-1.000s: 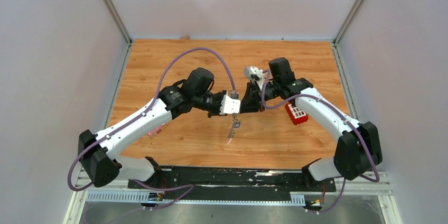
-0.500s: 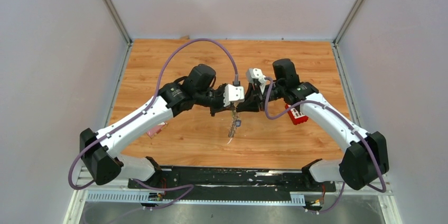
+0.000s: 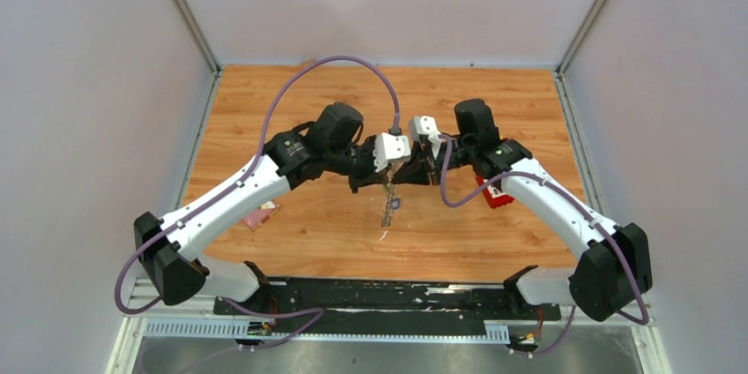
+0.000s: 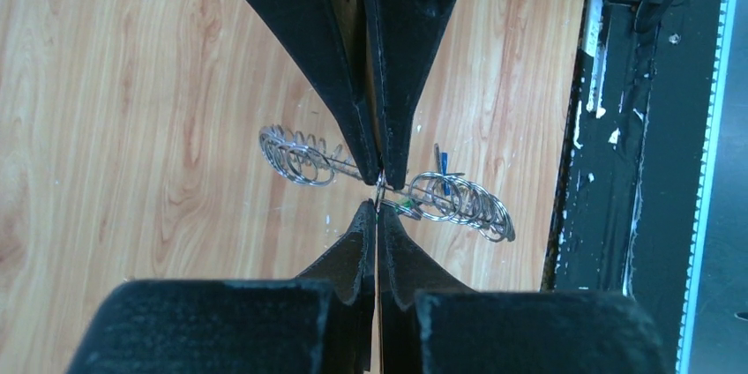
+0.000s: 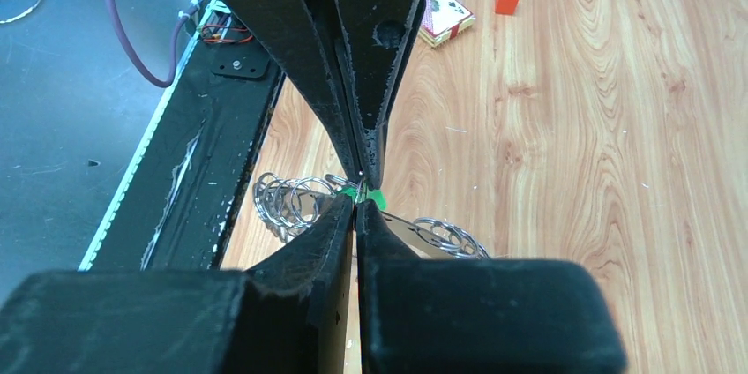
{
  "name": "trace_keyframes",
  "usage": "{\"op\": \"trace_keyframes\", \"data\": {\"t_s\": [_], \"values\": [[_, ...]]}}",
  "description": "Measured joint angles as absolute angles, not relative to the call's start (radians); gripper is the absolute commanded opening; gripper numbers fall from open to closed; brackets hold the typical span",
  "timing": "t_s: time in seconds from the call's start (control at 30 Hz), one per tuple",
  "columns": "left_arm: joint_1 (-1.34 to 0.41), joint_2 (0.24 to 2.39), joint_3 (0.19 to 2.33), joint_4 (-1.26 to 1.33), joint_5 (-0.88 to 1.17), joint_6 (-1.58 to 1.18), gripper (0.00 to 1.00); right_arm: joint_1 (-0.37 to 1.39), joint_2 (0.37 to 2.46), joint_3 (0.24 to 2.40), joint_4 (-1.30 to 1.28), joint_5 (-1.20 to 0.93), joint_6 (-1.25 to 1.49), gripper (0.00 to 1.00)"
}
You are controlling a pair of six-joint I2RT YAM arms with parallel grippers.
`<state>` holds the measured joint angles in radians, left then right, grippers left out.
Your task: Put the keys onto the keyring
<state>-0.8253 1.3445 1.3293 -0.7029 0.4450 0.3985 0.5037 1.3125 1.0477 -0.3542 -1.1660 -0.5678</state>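
Keyring [image 3: 388, 206] slightly farther back now

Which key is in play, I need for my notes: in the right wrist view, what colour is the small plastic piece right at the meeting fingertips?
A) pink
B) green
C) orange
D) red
B: a green key shows right at the tips of the right gripper, which is shut tip to tip against the left gripper, with the silver keyring behind.
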Motion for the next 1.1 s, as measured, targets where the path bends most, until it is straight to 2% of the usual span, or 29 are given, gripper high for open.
{"op": "trace_keyframes", "data": {"t_s": [0.37,0.8,1.1], "values": [[-0.904,1.42,1.538,-0.899,0.276,0.394,0.0,0.53,1.309,1.034,-0.342,-1.09,-0.588,0.21],[-0.915,1.435,1.6,-0.986,0.176,0.4,0.0,0.508,1.276,1.008,-0.35,-1.095,-0.612,0.23],[-0.915,1.435,1.6,-1.113,0.138,0.499,0.0,0.471,1.276,1.008,-0.337,-1.119,-0.596,0.22]]}}
